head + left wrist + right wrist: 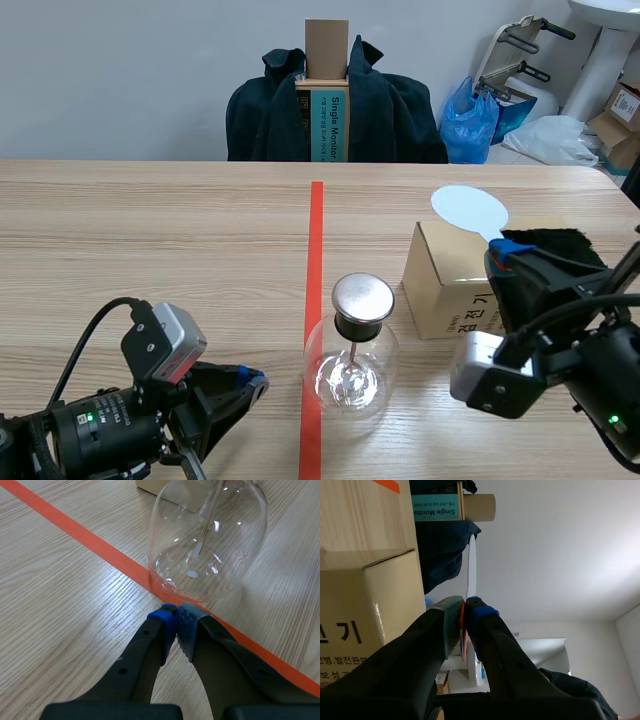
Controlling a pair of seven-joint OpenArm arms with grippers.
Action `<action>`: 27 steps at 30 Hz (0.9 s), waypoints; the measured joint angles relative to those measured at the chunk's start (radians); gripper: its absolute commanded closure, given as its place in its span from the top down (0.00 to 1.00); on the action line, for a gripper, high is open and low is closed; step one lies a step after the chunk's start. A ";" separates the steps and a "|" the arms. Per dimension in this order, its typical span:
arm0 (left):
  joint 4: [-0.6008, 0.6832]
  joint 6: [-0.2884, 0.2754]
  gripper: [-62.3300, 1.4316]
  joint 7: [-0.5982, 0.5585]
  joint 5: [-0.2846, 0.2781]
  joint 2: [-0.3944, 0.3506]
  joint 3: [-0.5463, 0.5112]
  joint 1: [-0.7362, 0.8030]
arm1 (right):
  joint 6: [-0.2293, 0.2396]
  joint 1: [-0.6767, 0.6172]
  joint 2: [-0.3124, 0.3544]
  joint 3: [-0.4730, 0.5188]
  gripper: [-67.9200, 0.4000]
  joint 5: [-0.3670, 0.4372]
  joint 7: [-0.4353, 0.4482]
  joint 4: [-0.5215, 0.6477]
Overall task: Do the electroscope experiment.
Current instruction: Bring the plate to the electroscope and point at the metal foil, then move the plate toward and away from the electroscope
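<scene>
The counter [150,250] is pale, fine-grained wood, crossed by an orange-red tape line [316,260]. The flask [350,380] is clear glass with a black stopper and a silver cap. The disc [468,208] is pale blue. The box [445,290] is tan with black lettering. The left gripper [175,617] and right gripper [465,605] are black with blue and grey-green dotted pads.

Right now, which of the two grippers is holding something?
The right gripper, shut on the handle of the pale round paddle, by the cardboard box. The left gripper is shut on nothing, near the glass flask.
</scene>
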 measured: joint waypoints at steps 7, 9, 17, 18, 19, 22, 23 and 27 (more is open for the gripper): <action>0.000 0.000 0.05 0.000 0.000 0.000 0.000 0.000 | -0.010 -0.026 0.000 0.003 0.02 -0.002 0.067 0.000; 0.000 0.000 0.05 0.000 0.000 0.000 0.000 0.000 | -0.010 -0.026 0.000 0.004 0.02 -0.003 0.103 0.000; 0.000 0.000 0.05 0.000 0.000 0.000 0.000 0.000 | -0.022 -0.026 0.000 0.004 0.02 -0.005 0.260 0.000; 0.000 0.000 0.05 0.000 0.000 0.000 0.000 0.000 | -0.025 -0.026 0.000 0.004 0.02 -0.006 0.283 0.000; 0.000 0.000 0.05 0.000 0.000 0.000 0.000 0.000 | -0.025 -0.026 0.000 0.004 0.02 -0.007 0.301 0.000; 0.000 0.000 0.05 0.000 0.000 0.000 0.000 0.000 | -0.025 -0.026 0.000 0.004 0.02 -0.013 0.340 0.000; 0.000 0.000 0.05 0.000 0.000 0.000 0.000 0.000 | -0.025 -0.026 0.000 0.004 0.02 -0.014 0.360 0.000; 0.000 0.000 0.05 0.000 0.000 0.000 0.000 0.000 | -0.025 -0.026 0.001 0.004 0.02 -0.019 0.420 0.000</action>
